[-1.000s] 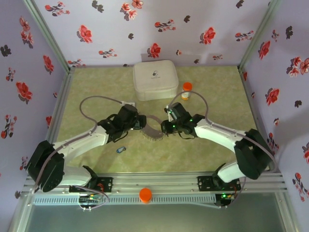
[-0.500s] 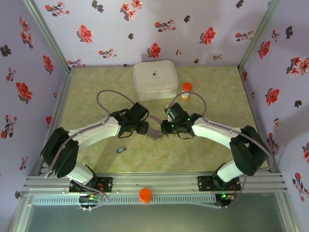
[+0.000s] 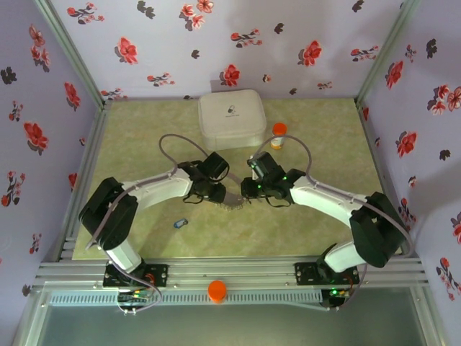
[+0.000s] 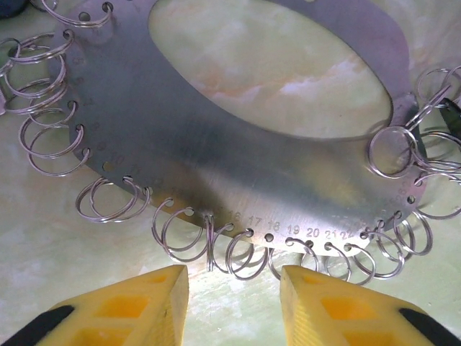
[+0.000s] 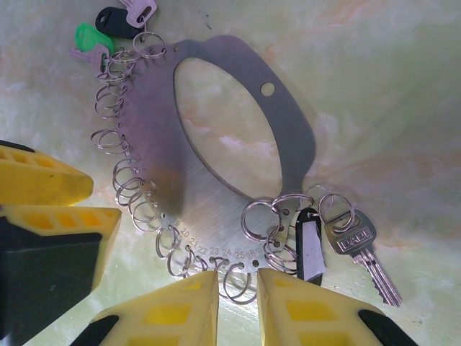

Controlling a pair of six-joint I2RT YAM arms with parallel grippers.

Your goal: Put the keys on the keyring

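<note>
**Left gripper drawn in to face the right across the keyring**

The left arm has swung inward since the earlier frames. This has carried the left gripper [image 4: 234,277] a little closer to the keyring [image 4: 216,158], and its fingers have narrowed. The right arm has hardly shifted.

Beyond both grippers lies the white square case [image 3: 232,119], with the pill bottle [image 3: 278,134] just past the right wrist.

The keyring is a flat grey metal plate with an oval cut-out, lying on the table [image 3: 324,130] between the two grippers. Its numbered edge is hung with small split rings [image 4: 50,140].

The left gripper's fingers stand apart with nothing between them, and that ringed edge is just ahead of their tips. The right gripper [image 5: 236,282] shows a narrow gap, and a ring sits at its mouth. Whether it is pinched I cannot tell.

Just right of the right gripper's tips hang a silver key [image 5: 360,249] and a black tag [image 5: 310,249]. At the plate's far end are a green-headed key [image 5: 90,36] and a black-headed key [image 5: 115,20].

A blue-headed key [image 3: 180,223] lies loose on the near side of the left gripper.
</note>
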